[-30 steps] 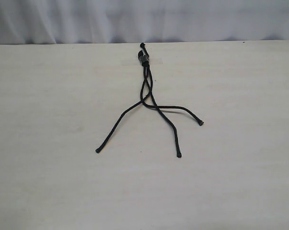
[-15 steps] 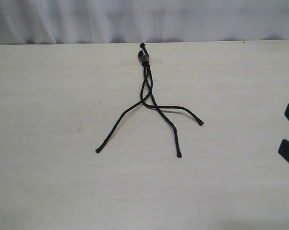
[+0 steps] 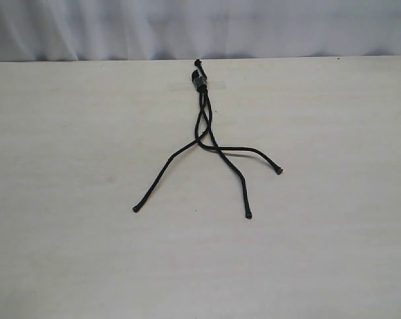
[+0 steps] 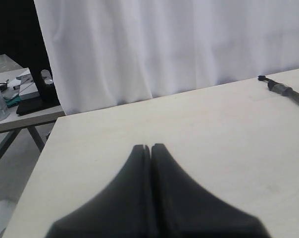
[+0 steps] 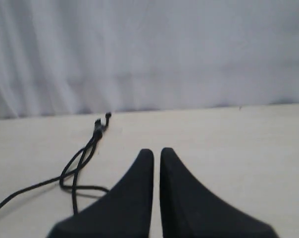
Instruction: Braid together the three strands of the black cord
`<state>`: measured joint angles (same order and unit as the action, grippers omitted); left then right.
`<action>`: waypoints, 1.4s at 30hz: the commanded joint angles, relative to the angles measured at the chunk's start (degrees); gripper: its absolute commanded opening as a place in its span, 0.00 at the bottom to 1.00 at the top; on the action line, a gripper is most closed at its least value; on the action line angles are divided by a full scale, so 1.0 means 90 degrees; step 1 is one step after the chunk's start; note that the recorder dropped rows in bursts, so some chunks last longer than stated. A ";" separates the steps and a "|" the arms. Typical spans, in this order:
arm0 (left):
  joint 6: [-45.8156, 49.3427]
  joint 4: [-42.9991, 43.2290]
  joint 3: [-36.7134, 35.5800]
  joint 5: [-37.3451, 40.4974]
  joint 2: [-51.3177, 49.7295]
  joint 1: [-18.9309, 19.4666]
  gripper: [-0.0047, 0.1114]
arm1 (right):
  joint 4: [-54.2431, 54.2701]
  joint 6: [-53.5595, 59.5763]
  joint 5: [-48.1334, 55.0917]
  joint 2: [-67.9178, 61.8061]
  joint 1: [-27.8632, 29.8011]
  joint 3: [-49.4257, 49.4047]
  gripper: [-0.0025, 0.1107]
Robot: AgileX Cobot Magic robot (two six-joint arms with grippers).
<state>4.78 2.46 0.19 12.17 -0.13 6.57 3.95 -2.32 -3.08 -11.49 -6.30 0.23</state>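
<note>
The black cord (image 3: 202, 113) lies on the pale table (image 3: 68, 166), its knotted end (image 3: 200, 81) held under clear tape near the far edge. The three strands cross a few times, then fan out toward me. The left strand (image 3: 162, 174) ends at a knobbed tip, the middle strand (image 3: 237, 179) runs nearest, and the right strand (image 3: 257, 153) bends off sideways. Neither gripper shows in the exterior view. My left gripper (image 4: 150, 147) is shut and empty, with the knotted end (image 4: 279, 88) far off. My right gripper (image 5: 157, 151) is shut to a thin slit and empty, the cord (image 5: 82, 158) beside it.
A white curtain (image 3: 200, 26) hangs behind the table's far edge. In the left wrist view a second table (image 4: 21, 111) with clutter stands beyond the table's side edge.
Half a second ago my right gripper showed open at the exterior view's right edge; now it is out of that view. The cord has not moved.
</note>
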 commanded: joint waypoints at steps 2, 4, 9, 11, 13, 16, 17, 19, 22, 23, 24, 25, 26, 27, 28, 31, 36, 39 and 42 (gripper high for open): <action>-0.0053 0.0034 -0.0021 -0.0060 0.0015 0.0003 0.04 | 0.0018 0.0014 0.0949 0.1199 0.0652 -0.0025 0.06; -0.0053 0.0034 -0.0021 -0.0060 0.0015 0.0003 0.04 | -0.0059 0.0014 0.1251 0.1276 0.0766 -0.0025 0.06; -0.0053 0.0034 -0.0021 -0.0060 0.0015 0.0003 0.04 | -0.0059 0.0317 0.1619 0.1276 0.0766 -0.0025 0.06; -0.0053 0.0034 -0.0021 -0.0060 0.0015 0.0003 0.04 | -0.0059 0.0329 0.1662 0.1276 0.0766 -0.0025 0.06; -0.0053 0.0034 -0.0021 -0.0060 0.0015 0.0003 0.04 | -0.0047 0.0258 0.1664 0.1276 0.0766 -0.0025 0.06; -0.0053 0.0034 -0.0021 -0.0060 0.0015 0.0003 0.04 | 0.0134 0.0258 0.1664 0.1276 0.0766 -0.0025 0.06; -0.0053 0.0034 -0.0021 -0.0060 0.0015 0.0003 0.04 | 0.0134 0.0258 0.1664 0.1276 0.0766 -0.0025 0.06; -0.0053 0.0034 -0.0021 -0.0060 0.0015 0.0003 0.04 | 0.0134 0.0258 0.1664 0.1276 0.0766 -0.0025 0.06; -0.0053 0.0034 -0.0021 -0.0060 0.0015 0.0003 0.04 | 0.0134 0.0258 0.1664 0.1276 0.0766 -0.0025 0.06; -0.0053 0.0034 -0.0021 -0.0060 0.0015 0.0003 0.04 | 0.0134 0.0258 0.1664 0.1276 0.0766 -0.0025 0.06; -0.0053 0.0034 -0.0021 -0.0060 0.0015 0.0003 0.04 | 0.0134 0.0258 0.1664 0.1276 0.0766 -0.0025 0.06; -0.0053 0.0034 -0.0021 -0.0060 0.0015 0.0003 0.04 | 0.0134 0.0258 0.1664 0.1276 0.0766 -0.0025 0.06; -0.0053 0.0034 -0.0021 -0.0060 0.0015 0.0003 0.04 | 0.0134 0.0258 0.1664 0.1276 0.0766 -0.0025 0.06; -0.0053 0.0015 -0.0021 -0.0059 0.0015 0.0003 0.04 | 0.0134 0.0258 0.1664 0.1276 0.0766 -0.0025 0.06; -0.0053 0.0015 -0.0021 -0.0059 0.0015 0.0003 0.04 | 0.0134 0.0258 0.1664 0.1276 0.0766 -0.0025 0.06; -0.0053 0.0015 -0.0021 -0.0059 0.0015 0.0003 0.04 | 0.0134 0.0258 0.1664 0.1276 0.0766 -0.0025 0.06; -0.0053 0.0015 -0.0021 -0.0059 0.0015 0.0003 0.04 | 0.0134 0.0258 0.1664 0.1276 0.0766 -0.0025 0.06; -0.0053 0.0015 -0.0021 -0.0059 0.0015 0.0003 0.04 | 0.0134 0.0258 0.1664 0.1276 0.0766 -0.0025 0.06; -0.0053 0.0015 -0.0021 -0.0059 0.0015 0.0003 0.04 | 0.0134 0.0258 0.1664 0.1276 0.0766 -0.0025 0.06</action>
<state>4.78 2.71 0.19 12.17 -0.13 6.57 4.84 -0.40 11.66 -0.32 0.33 0.14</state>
